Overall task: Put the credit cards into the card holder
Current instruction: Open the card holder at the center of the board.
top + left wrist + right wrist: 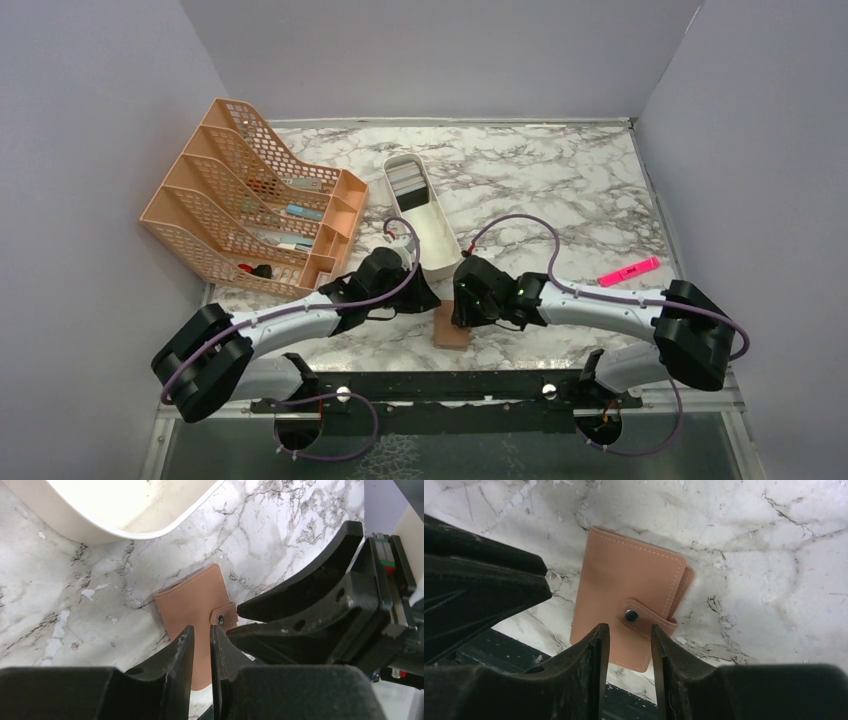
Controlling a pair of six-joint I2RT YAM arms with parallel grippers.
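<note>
Tan leather-look snap card holder [452,328] flat at lower centre, left gripper [200,629] over it, jaws a bare slit, right gripper [630,627] alongside, jaws parted, empty.

A white marble-patterned table top with grey veining [560,190] fills the middle of the top view. Plain pale lavender-grey walls enclose it on three sides: the left wall [90,150], the back wall [440,50] and the right wall [760,150]. A thin light metal trim [450,121] runs along the table's far edge. A black metal rail [450,385] lies along the near edge. The light is soft and even.
</note>
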